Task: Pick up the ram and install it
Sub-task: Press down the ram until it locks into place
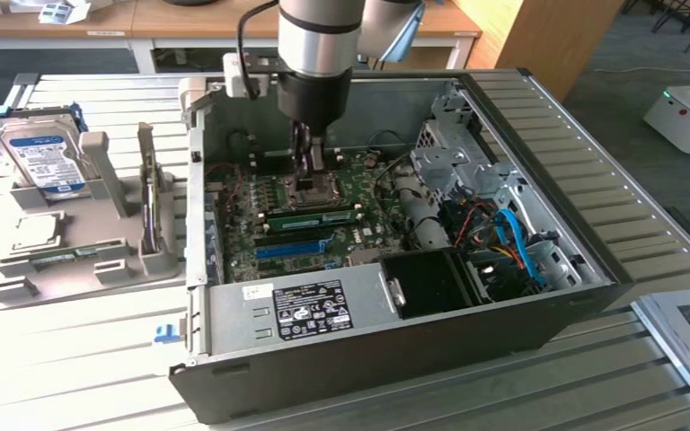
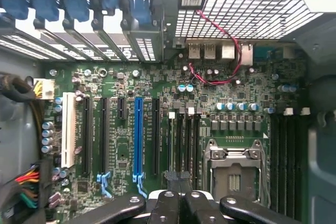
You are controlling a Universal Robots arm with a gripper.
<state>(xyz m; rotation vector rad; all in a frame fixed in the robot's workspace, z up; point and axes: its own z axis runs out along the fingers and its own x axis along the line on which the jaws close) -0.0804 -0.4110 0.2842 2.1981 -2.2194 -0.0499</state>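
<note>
In the exterior view the ram (image 1: 310, 216), a narrow green stick with dark chips, stands in a memory slot of the motherboard, between the CPU socket (image 1: 309, 189) and the blue slot (image 1: 291, 247). Whether it is latched I cannot tell. My gripper (image 1: 309, 172) hangs inside the open computer case (image 1: 358, 359), just above the socket and a little behind the ram. In the wrist view the gripper (image 2: 179, 178) is shut, its black fingers pressed together with nothing between them, over the black memory slots (image 2: 184, 140) beside the socket (image 2: 233, 169).
A blue-and-white labelled hard drive (image 1: 43, 160) stands in a grey holder (image 1: 118, 260) at the exterior view's left, outside the case. Inside are the power supply (image 1: 309, 310), blue and orange cables (image 1: 507, 238) and a metal drive cage (image 1: 447, 153). The wrist view shows the blue slot (image 2: 138, 135).
</note>
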